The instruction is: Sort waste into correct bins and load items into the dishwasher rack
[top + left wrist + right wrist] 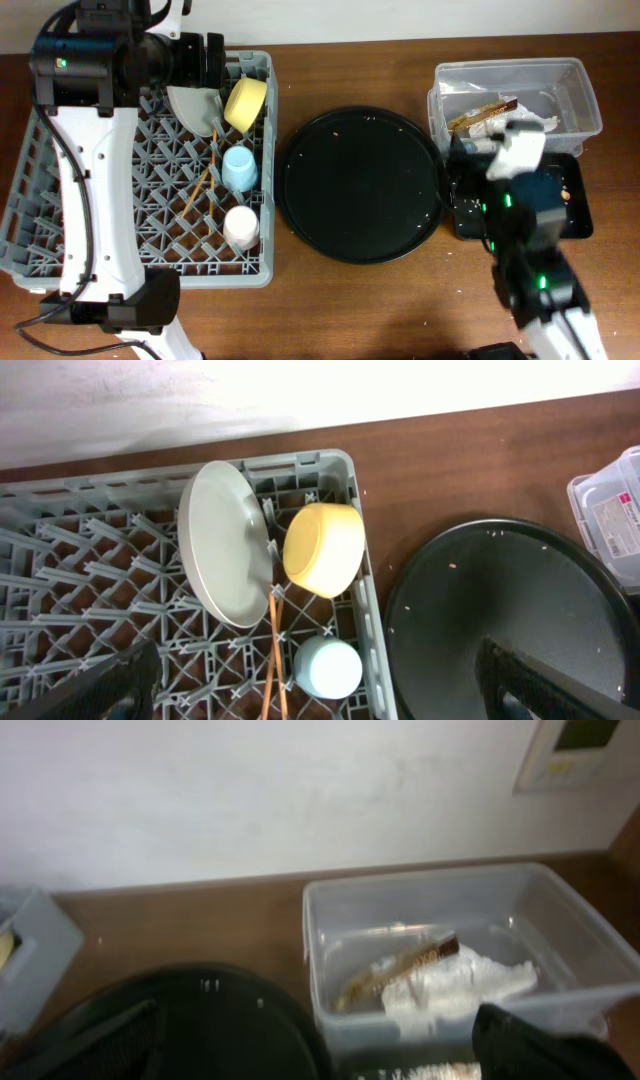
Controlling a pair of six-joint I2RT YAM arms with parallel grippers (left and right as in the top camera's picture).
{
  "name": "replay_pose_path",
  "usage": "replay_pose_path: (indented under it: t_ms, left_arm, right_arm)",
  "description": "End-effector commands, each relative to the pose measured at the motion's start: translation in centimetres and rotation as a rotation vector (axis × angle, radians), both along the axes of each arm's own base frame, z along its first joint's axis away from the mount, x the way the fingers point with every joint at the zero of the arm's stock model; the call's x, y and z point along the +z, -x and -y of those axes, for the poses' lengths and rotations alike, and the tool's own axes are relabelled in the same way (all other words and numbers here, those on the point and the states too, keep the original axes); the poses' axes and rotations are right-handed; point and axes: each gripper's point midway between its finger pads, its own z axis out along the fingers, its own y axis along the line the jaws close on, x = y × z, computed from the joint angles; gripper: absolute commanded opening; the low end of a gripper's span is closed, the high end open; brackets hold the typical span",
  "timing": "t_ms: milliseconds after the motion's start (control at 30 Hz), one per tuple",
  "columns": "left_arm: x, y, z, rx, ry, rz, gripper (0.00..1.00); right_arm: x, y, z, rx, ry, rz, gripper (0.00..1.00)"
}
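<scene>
The left gripper [318, 660] and right gripper [318, 1020] are spread apart, empty. Plate [225, 545] and yellow bowl [322, 547] are lodged in the dishwasher rack [90, 560] (far right corner), napkins [450, 985] in the clear tub [560, 920]. The left gripper is best raised straight, clear of the plate.

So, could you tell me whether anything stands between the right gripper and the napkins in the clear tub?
Only the tub itself: its near wall lies between the right gripper and the napkins. The tub has no lid, and a brown wrapper rests against them.
</scene>
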Motion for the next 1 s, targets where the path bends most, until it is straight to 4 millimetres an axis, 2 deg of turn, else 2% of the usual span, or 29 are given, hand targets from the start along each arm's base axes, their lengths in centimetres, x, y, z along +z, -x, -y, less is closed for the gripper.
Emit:
replay_pose_path:
  t_ms: [0, 100, 200, 467, 567, 967]
  left_arm:
    - [0.0, -0.1, 0.1, -0.008, 0.002, 0.001, 1.00]
    - [0.0, -0.1, 0.1, -0.008, 0.002, 0.001, 1.00]
    - [0.0, -0.1, 0.1, -0.008, 0.002, 0.001, 1.00]
    - [0.0, -0.1, 0.1, -0.008, 0.002, 0.001, 1.00]
    - [0.0, -0.1, 0.1, -0.008, 0.002, 0.001, 1.00]
    - [0.0, -0.1, 0.1, -0.008, 0.002, 0.001, 1.00]
  right_arm:
    - [-2.2, 3.0, 0.7, 0.005, -0.010, 0.077, 0.98]
    - [-4.5, 5.8, 1.3, 0.013, -0.027, 0.161, 0.98]
    - [-6.4, 7.2, 1.7, 0.019, -0.034, 0.200, 0.98]
    - [-9.4, 8.2, 1.5, 0.037, -0.038, 0.244, 0.98]
    - [-11.2, 8.6, 1.3, 0.048, -0.039, 0.181, 0.98]
    - [-10.9, 8.7, 1.0, 0.068, -0.042, 0.195, 0.98]
